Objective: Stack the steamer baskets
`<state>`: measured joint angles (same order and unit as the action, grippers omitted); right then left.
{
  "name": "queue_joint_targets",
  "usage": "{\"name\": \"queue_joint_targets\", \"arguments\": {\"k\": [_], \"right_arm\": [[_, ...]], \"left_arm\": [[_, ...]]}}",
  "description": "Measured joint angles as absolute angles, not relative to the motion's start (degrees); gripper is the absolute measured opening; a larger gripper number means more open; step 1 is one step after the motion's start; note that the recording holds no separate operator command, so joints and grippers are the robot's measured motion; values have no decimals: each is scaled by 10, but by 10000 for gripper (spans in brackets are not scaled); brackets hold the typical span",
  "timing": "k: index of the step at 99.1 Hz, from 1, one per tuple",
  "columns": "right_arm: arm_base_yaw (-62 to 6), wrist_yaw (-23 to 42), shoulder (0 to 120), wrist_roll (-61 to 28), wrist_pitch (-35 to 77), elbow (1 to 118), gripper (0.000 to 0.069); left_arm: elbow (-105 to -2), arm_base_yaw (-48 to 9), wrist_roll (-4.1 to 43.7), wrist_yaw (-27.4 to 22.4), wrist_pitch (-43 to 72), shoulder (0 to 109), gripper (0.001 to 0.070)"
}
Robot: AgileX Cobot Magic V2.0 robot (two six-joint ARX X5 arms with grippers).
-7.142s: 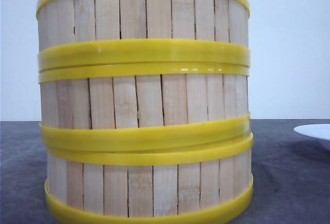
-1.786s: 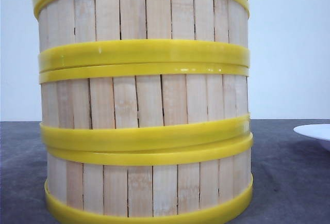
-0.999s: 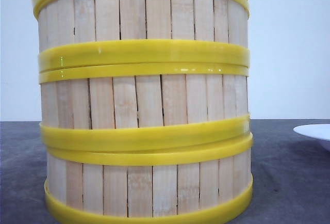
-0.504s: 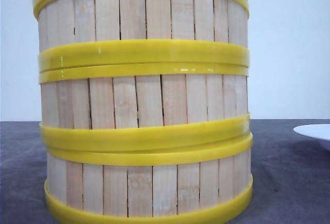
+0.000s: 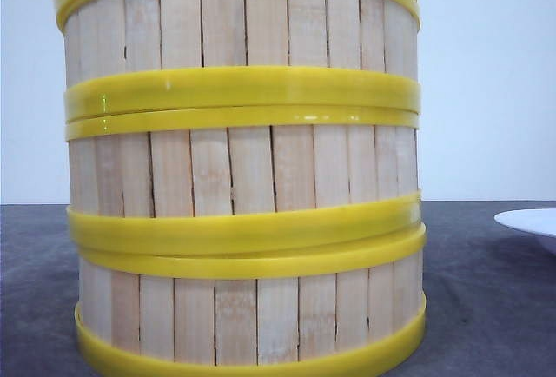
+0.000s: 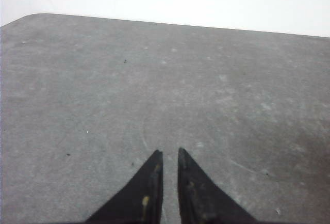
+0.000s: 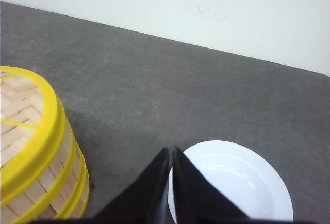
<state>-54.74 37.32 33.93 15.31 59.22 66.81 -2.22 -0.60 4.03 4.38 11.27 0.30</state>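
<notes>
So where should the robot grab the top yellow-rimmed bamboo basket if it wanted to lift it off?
Probably by the thick yellow top rim of the top bamboo steamer basket, coming straight down from above. The wall is round and looks too wide to pinch across, and the white round plate sits at its right, so a side approach from there looks more crowded.

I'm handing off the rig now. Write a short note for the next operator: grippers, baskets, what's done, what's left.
Left gripper: shut, empty, over bare grey table.
Right gripper: shut, empty, above the white round plate.
The three round bamboo-slat steamer baskets with yellow rims stand in one stack beside the plate, nothing gripping them.
Done: stacking looks complete.
Left: nothing evident; middle seam looks slightly uneven, worth checking.
</notes>
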Motion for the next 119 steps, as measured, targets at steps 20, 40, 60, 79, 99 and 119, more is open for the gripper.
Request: {"name": "queue_joint_targets", "arguments": {"k": [20,40,60,79,99,119], "right_arm": [[-547,390,339,145,590,668,7],[-497,420,339,105,536,668,7],[-394,388,339,37,484,668,7],[-268,265,339,-25,481,668,7],[-141,160,328,-63,409,632,7],[-52,67,296,-82,300,535,7]], "left_arm": [[-22,-6,40,44,113,3,25],[-22,-6,40,44,113,3,25],[-22,-6,40,44,113,3,25],[-22,-6,40,44,113,3,25],[-22,-6,40,44,112,3,25],[-22,-6,40,44,113,3,25]]}}
